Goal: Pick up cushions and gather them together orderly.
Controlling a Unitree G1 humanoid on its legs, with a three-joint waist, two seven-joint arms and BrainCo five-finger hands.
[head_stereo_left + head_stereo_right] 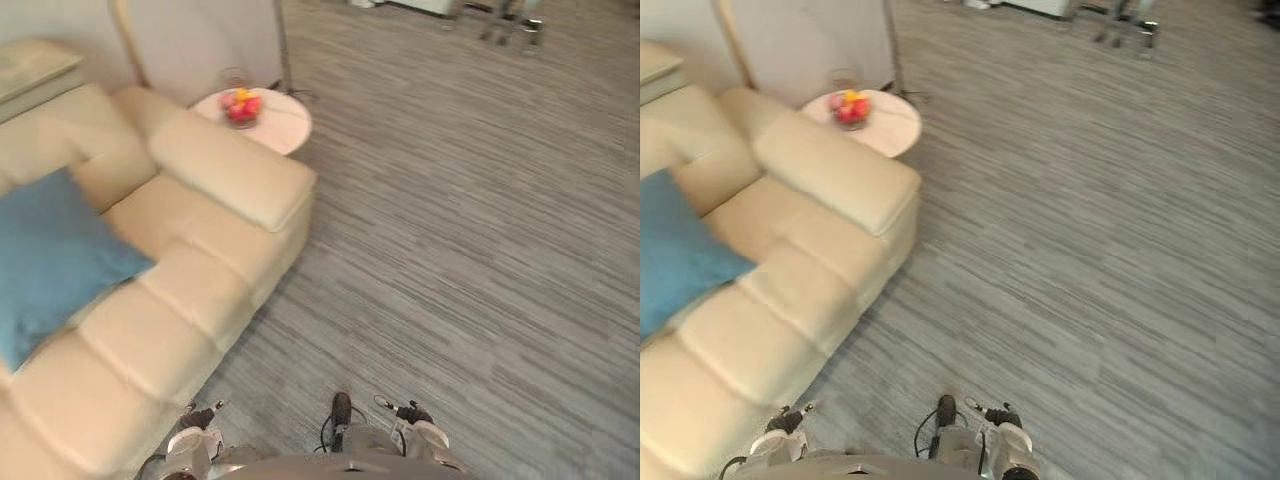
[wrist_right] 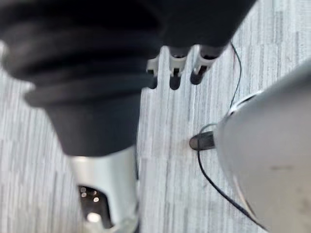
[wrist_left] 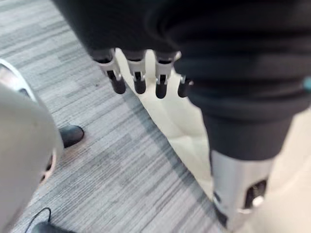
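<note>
Task object: one blue cushion (image 1: 50, 260) lies on the seat of the cream sofa (image 1: 200, 290), propped against the backrest at the sofa's left part. It is well apart from both robot hands, and neither touches it.

Left robot hand (image 3: 138, 73): fingers straight and relaxed, pointing downward, holding nothing. It hangs over the line where the sofa's front edge meets the grey carpet floor (image 1: 460, 220).

Right robot hand (image 2: 175, 73): fingers straight and relaxed, pointing downward, holding nothing. It hangs above the carpet, clear of the sofa.

Containers: a bowl (image 1: 242, 108) stands on the round white tabletop (image 1: 285, 125) just beyond the sofa's far armrest. The bowl holds red and yellow fruit; the individual pieces are too small to identify.
</note>
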